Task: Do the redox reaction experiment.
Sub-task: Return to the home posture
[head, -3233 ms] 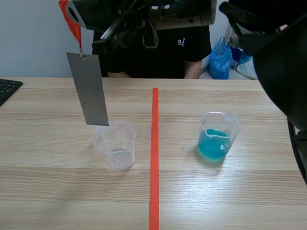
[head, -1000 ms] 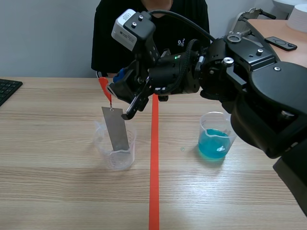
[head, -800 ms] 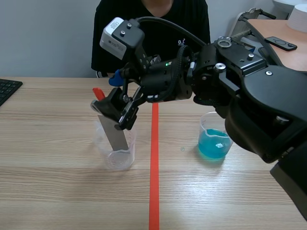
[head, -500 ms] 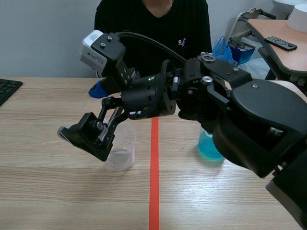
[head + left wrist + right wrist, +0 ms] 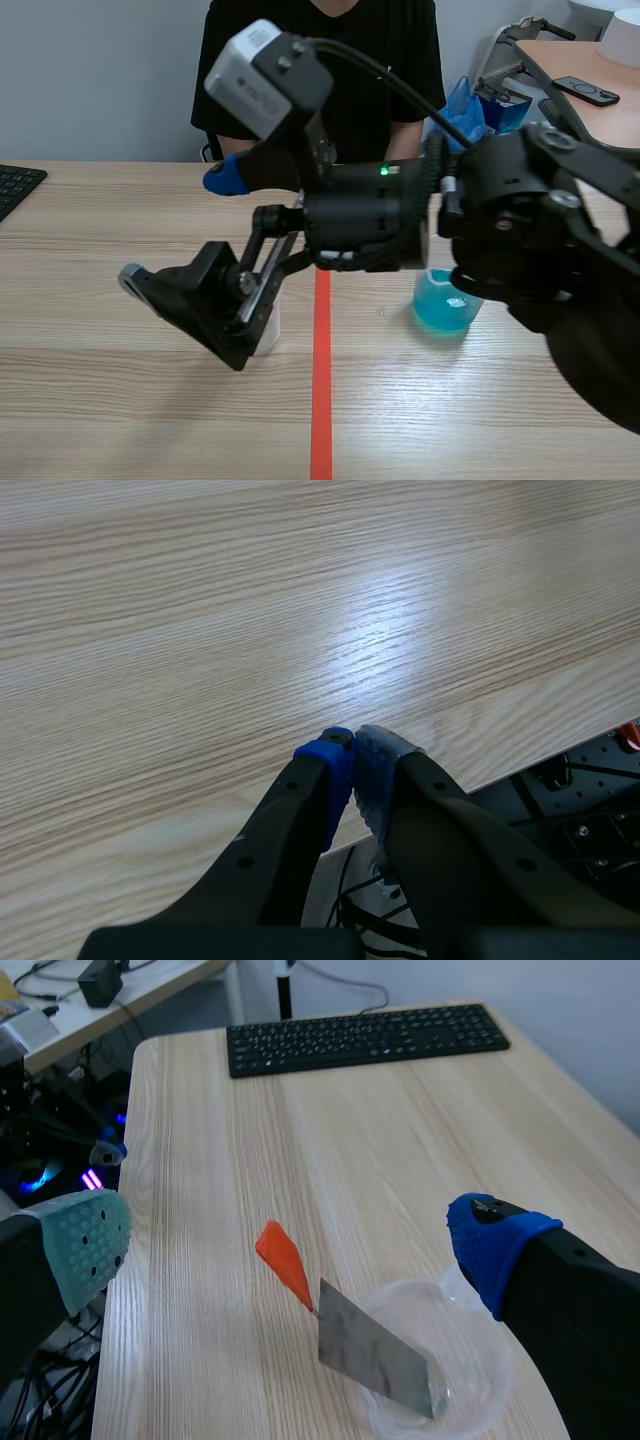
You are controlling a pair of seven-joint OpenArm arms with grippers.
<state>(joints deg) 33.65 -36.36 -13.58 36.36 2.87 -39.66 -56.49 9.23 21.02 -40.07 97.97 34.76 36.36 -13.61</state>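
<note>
Right gripper [image 5: 175, 229] is spread wide and holds nothing; the arm comes in from the right and reaches past the tape line [image 5: 321, 400] to the left half of the bench [image 5: 100, 400]. The metal strip [image 5: 375, 1355] is not gripped. It stands leaning in the clear beaker [image 5: 470, 1400], lower end inside, upper end with the orange tab [image 5: 283, 1260] sticking out over the rim. From the right wrist view the strip is ahead of and below the gripper, roughly centred between the grey-green pad [image 5: 85, 1250] and the blue pad [image 5: 495, 1245]. Its long axis is tilted, with the tab end pointing toward the keyboard [image 5: 365, 1035] at the bench's left edge. In the scene view the gripper hides most of that beaker, with only a sliver showing just left of the tape. The beaker of blue solution [image 5: 445, 305] sits upright on the right of the tape, well apart from the strip beaker and under the right arm's body. Left gripper [image 5: 352, 765] is pressed together on nothing, pads touching, hovering over bare wood near one bench edge; which edge I can't tell. My read: strip placement is done and adding the blue solution comes next. The right arm is nearer the blue beaker, but its gripper sits on the far side of the tape from it, so it would need to pull back across first.
</note>
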